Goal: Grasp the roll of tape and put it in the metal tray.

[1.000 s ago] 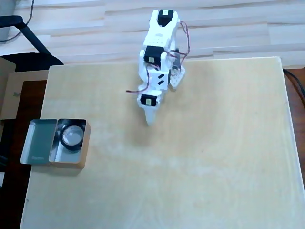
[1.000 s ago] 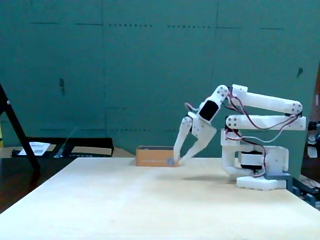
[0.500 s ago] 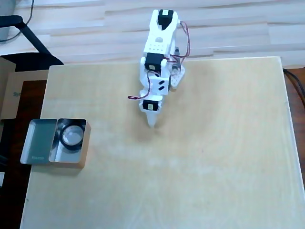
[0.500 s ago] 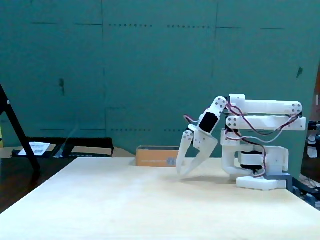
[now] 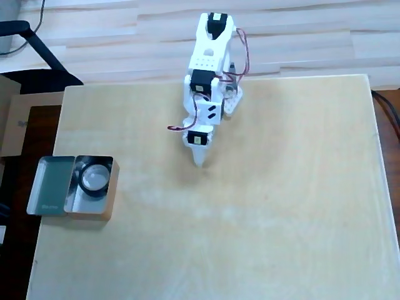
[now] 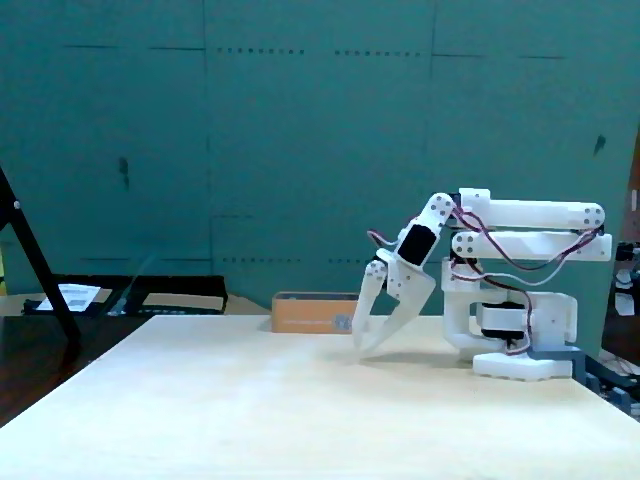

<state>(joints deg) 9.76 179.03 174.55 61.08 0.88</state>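
Observation:
The roll of tape [image 5: 92, 193], a small black ring, lies inside the metal tray [image 5: 91, 215] at the left edge of the table in the overhead view. In the fixed view the tray [image 6: 305, 312] is a low box at the far edge, and the tape is hidden inside it. My gripper [image 5: 200, 164] hangs near the table's middle, well to the right of the tray and apart from it. In the fixed view my gripper [image 6: 358, 350] points down with its fingertips together just above the table, holding nothing.
A flat grey-green lid panel [image 5: 53, 185] adjoins the tray's left side. The arm's base [image 6: 515, 340] stands at the table's back edge in the overhead view. A black stand leg [image 6: 40, 270] and papers are off the table at the fixed view's left.

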